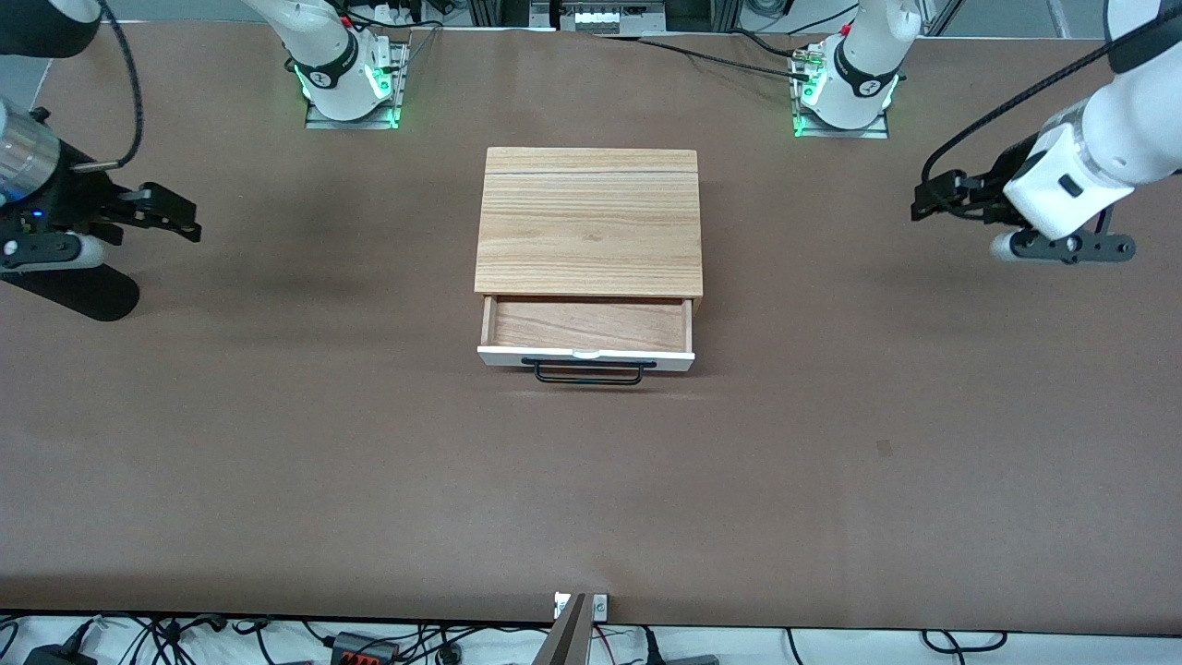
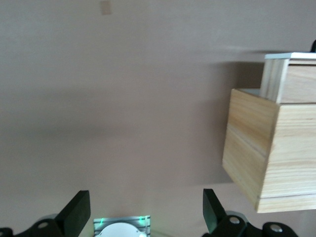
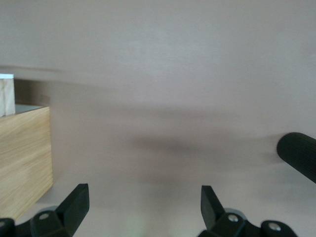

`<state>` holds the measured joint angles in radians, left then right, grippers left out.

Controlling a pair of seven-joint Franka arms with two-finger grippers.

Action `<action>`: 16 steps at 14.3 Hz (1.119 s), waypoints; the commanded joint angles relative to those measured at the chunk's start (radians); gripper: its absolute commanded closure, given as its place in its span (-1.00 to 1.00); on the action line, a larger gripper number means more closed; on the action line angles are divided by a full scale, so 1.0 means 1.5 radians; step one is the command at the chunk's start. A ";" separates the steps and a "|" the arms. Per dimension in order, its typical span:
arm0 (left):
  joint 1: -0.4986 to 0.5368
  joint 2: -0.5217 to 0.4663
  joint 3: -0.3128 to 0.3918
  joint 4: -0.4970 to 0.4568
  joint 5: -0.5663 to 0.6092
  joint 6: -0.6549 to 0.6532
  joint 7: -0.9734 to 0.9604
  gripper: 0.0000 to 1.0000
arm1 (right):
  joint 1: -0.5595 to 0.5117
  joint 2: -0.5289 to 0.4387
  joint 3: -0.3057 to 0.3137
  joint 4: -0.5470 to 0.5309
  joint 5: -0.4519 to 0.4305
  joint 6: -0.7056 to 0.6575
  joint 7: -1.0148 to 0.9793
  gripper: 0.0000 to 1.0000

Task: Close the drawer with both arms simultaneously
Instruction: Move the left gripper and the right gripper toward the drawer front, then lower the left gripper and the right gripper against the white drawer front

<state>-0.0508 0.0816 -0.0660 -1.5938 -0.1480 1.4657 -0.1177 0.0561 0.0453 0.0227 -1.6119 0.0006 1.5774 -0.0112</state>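
Observation:
The drawer (image 1: 587, 325) stands pulled out of the wooden cabinet (image 1: 588, 222) at the table's middle, its white front panel and black wire handle (image 1: 588, 372) facing the front camera. Its tray is empty. My left gripper (image 1: 933, 196) hangs open and empty over the table at the left arm's end, apart from the cabinet. My right gripper (image 1: 175, 214) hangs open and empty over the right arm's end. The left wrist view shows the cabinet's side (image 2: 266, 148) and the drawer's corner (image 2: 289, 76); my left gripper (image 2: 145, 210) is open there. The right wrist view shows the cabinet's side (image 3: 22, 158); my right gripper (image 3: 143, 205) is open.
The brown table (image 1: 277, 462) spreads wide around the cabinet. The two green-lit arm bases (image 1: 351, 88) (image 1: 842, 97) stand at the table's edge farthest from the front camera. Cables lie along the edge nearest that camera.

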 commanded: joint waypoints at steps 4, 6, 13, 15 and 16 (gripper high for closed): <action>-0.029 0.208 0.006 0.144 -0.131 -0.018 -0.018 -1.00 | 0.034 0.063 0.001 0.017 0.017 0.018 0.008 -1.00; -0.051 0.260 0.006 0.181 -0.150 -0.017 -0.020 -1.00 | 0.034 0.105 0.001 0.017 0.067 0.058 0.008 -1.00; -0.123 0.348 0.006 0.203 -0.163 0.102 -0.015 -1.00 | 0.108 0.282 0.001 0.017 0.212 0.325 0.009 -1.00; -0.149 0.360 0.006 0.203 -0.179 0.151 -0.014 -1.00 | 0.114 0.319 0.001 0.017 0.253 0.383 0.009 -1.00; -0.159 0.365 0.007 0.203 -0.179 0.183 -0.008 -1.00 | 0.120 0.331 0.001 0.018 0.272 0.405 0.009 -1.00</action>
<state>-0.2595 0.5988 -0.0680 -1.3294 -0.3955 1.6914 -0.1344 0.2319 0.5068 0.0278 -1.6113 0.3555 2.1474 -0.0013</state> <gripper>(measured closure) 0.000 0.000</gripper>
